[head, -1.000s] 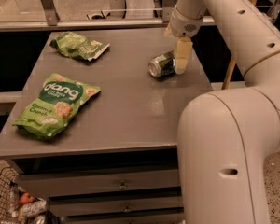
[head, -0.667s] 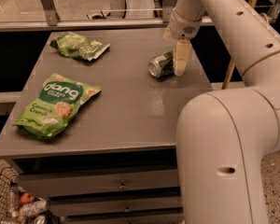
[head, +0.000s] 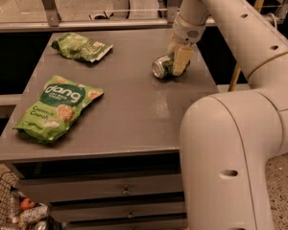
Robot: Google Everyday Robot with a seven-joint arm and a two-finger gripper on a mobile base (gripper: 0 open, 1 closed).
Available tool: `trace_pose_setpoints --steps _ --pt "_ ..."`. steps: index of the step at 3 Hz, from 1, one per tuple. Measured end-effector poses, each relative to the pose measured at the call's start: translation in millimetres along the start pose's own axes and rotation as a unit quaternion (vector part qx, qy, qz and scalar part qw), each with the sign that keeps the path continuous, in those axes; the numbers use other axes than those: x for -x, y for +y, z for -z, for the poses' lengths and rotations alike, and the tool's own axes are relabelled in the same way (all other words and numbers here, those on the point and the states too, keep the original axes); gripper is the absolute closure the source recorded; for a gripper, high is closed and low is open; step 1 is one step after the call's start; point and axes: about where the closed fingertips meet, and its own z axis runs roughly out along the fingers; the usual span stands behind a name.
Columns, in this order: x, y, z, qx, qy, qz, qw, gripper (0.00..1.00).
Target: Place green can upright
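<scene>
The green can lies on its side on the grey table, near the back right, with its silver end facing front left. My gripper reaches down from the white arm and sits right over the can's rear half, touching or nearly touching it. The part of the can under the gripper is hidden.
A flat green "dang" snack bag lies at the front left. A smaller wrinkly green bag lies at the back left. The robot's white body stands close by the table's right edge. A wire basket sits on the floor at lower left.
My gripper has moved slightly left and down, from just right of the can to over its rear half. The can still lies on its side in about the same spot.
</scene>
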Motion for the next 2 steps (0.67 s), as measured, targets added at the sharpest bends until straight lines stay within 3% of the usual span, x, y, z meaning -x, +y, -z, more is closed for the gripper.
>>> trace_pose_setpoints --steps 2 --pt "7.1 4.7 6.8 0.000 -0.001 0.007 1.0000 0.88"
